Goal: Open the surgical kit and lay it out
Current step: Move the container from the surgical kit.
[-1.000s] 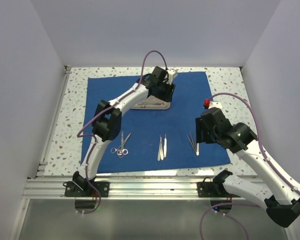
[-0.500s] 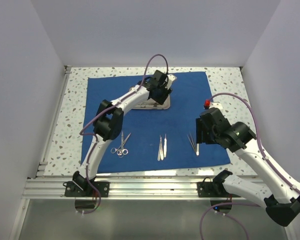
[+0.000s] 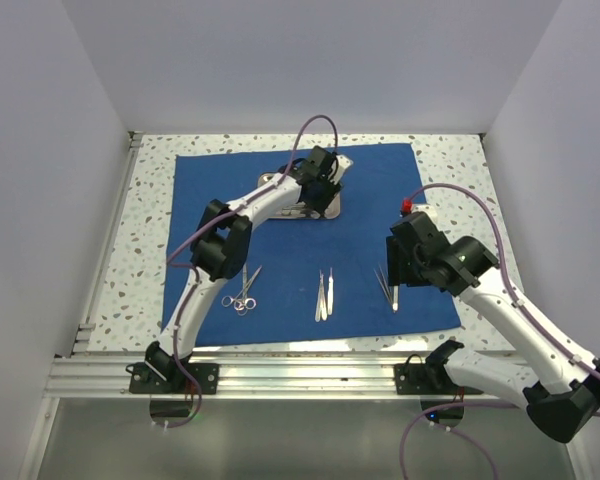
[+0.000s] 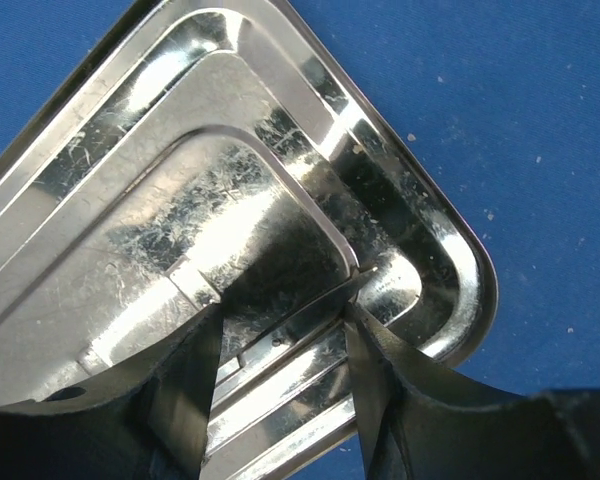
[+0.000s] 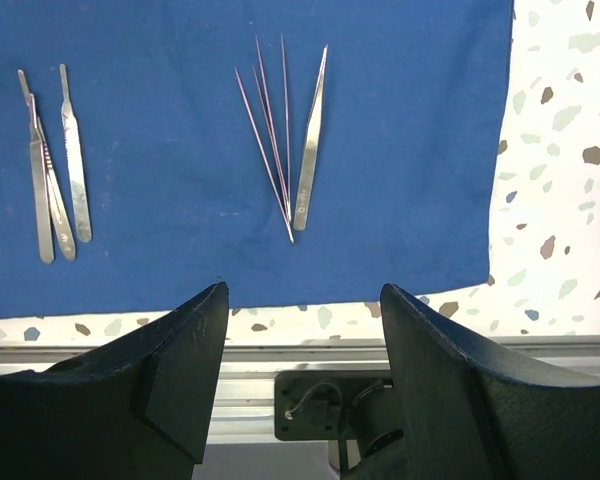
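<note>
The royal-blue cloth (image 3: pixel 370 190) lies spread flat on the table. The small steel tray (image 3: pixel 332 207) is at the cloth's back centre. My left gripper (image 3: pixel 321 184) is part open over the tray's rim (image 4: pixel 450 250) near a corner, one finger inside the tray and one outside. Ring-handled scissors (image 3: pixel 242 292), flat silver handles (image 3: pixel 323 294) and tweezers (image 3: pixel 389 284) lie in a row near the cloth's front edge. My right gripper (image 3: pixel 398 262) hovers open above the tweezers (image 5: pixel 310 140) and thin probes (image 5: pixel 268 140), nothing between its fingers (image 5: pixel 195 330).
Speckled tabletop (image 3: pixel 150 200) borders the cloth on both sides. An aluminium rail (image 3: pixel 280 372) with the arm bases runs along the near edge. White walls enclose the left, back and right. A purple cable (image 3: pixel 460 192) loops over the right arm.
The left gripper has moved down and slightly left, and the tray has stayed in place. The right arm has moved down a little; its jaws stay open.
</note>
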Controlling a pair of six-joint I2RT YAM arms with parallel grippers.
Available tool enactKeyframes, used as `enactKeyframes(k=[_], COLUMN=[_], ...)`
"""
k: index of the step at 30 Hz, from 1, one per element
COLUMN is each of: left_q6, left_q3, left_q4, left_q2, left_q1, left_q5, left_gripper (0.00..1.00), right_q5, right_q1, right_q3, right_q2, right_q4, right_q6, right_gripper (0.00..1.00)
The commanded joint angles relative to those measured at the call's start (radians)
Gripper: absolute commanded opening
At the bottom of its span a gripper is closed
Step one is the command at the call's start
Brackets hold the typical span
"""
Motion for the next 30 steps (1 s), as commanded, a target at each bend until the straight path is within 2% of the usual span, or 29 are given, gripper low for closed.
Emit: enactKeyframes(k=[1, 9, 14, 19, 25, 26, 29, 30], left_q6=[0.017, -0.063, -0.162, -0.199, -0.185, -0.179, -0.169, -0.162], left_q3=[0.029, 0.094, 0.147, 0.180, 0.158, 0.158, 0.160, 0.157], left_q4=[0.005, -0.001, -0.009, -0.003, -0.010, -0.020, -0.075, -0.086], left_q2=[0.051, 0.115, 0.140, 0.165, 0.209, 0.215, 0.241, 0.250], left_q1=[0.002, 0.065, 0.143, 0.191, 0.191, 0.188, 0.177, 0.173], left_q5=[-0.082, -0.142, -0.151, -0.147, -0.012, 0.002, 0.030, 0.036], left_gripper=[0.57, 0.71, 0.73, 0.72, 0.62, 0.55, 0.43, 0.42], right_q5=[0.013, 0.005, 0.007, 0.010, 0.018, 0.019, 0.021, 0.019], right_q1=[-0.001, -0.001, -0.001, -0.001, -0.001, -0.001, -0.001, -0.001], right_q3=[0.033, 0.040, 0.042, 0.050, 0.068, 0.070, 0.068, 0.068], right_q2=[0.014, 0.044, 0.064, 0.087, 0.112, 0.113, 0.115, 0.115], right_q4=[0.015, 0.018, 0.020, 0.026, 0.024, 0.023, 0.020, 0.019], right_q6=[0.003, -0.017, -0.029, -0.034, -0.025, -0.023, -0.012, -0.008], right_gripper=[0.66, 0.66, 0.66, 0.66, 0.66, 0.66, 0.66, 0.66])
